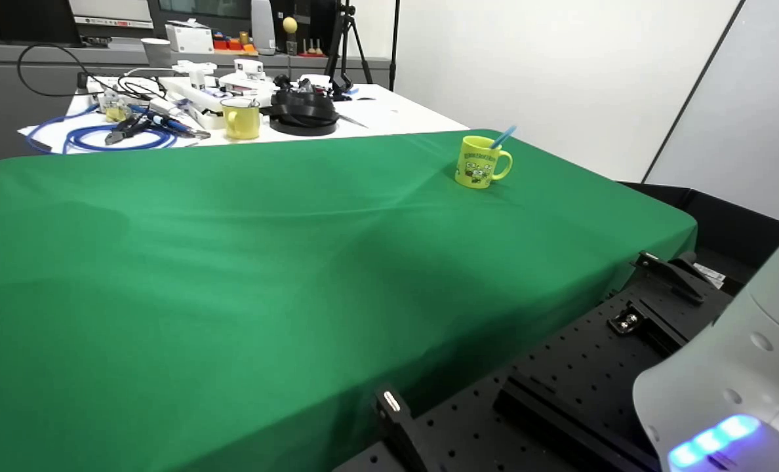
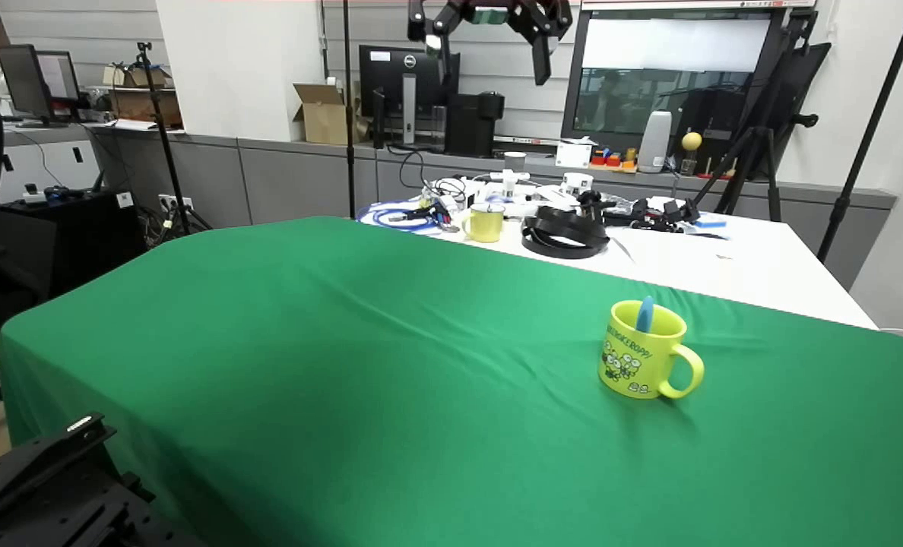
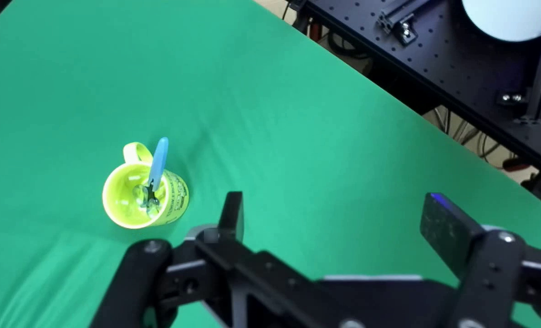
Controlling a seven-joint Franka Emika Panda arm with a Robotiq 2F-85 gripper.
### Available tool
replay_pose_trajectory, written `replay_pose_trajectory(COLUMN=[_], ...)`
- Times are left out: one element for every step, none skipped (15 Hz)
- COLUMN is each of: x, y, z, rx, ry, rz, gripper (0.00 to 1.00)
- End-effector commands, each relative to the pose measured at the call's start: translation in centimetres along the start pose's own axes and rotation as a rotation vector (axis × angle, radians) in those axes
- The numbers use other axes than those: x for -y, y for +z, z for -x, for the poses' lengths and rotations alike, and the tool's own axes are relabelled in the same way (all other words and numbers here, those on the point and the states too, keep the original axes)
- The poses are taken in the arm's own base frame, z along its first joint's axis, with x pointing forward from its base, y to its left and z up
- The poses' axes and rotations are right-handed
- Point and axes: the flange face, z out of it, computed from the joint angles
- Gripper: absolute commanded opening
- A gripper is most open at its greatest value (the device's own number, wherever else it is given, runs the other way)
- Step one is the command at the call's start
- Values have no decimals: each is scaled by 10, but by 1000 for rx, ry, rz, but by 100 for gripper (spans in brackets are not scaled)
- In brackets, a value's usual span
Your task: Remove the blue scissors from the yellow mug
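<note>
In an exterior view, the yellow mug (image 1: 473,169) stands upright on the green cloth (image 1: 265,262) toward the far corner, where the edge by the white table (image 1: 425,119) meets the edge by the wall (image 1: 560,78); the blue scissors (image 1: 503,136) sit in it, their long axis tilted out over the rim on the side of the mug handle (image 1: 509,162). In an exterior view, the gripper (image 2: 495,72) hangs high, clear of the cloth, its fingers (image 2: 541,62) spread wide with nothing between them; the scissors' blue end shows in the mug's mouth. In the wrist view, mug and scissors lie outside that spread, beyond one finger (image 3: 232,215), well apart from the edge by the black mounting plate (image 3: 461,77). The scissors run roughly crosswise to the line joining the fingers (a helpful angle, I judge), so the next move likely calls for a sideways shift before any lowering
</note>
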Motion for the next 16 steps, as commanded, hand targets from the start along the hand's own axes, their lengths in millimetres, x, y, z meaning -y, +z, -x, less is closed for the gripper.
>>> replay_pose_trajectory(x=[-6,-9,-11,-11,-11,-12,-12,-12,-12,-16,-22,-28,-34,-41,-47,-53], y=[0,1,2,2,1,1,1,0,2,5,9,14,19,25,32,39], z=[-3,-5,-6,-7,-7,-6,-6,-6,-3,2,7,13,17,23,28,33], rx=[10,14,18,19,19,20,20,20,41,74,111,143,162,174,178,174], ry=[-37,-55,-65,-71,-73,-74,-74,-75,-144,-188,-223,-264,-284,-293,-303,-313], rz=[5,3,1,1,1,1,2,2,43,90,121,148,181,185,189,185], gripper=[100,100,100,100,100,100,100,100,100,100,100,100,100,100,100,100])
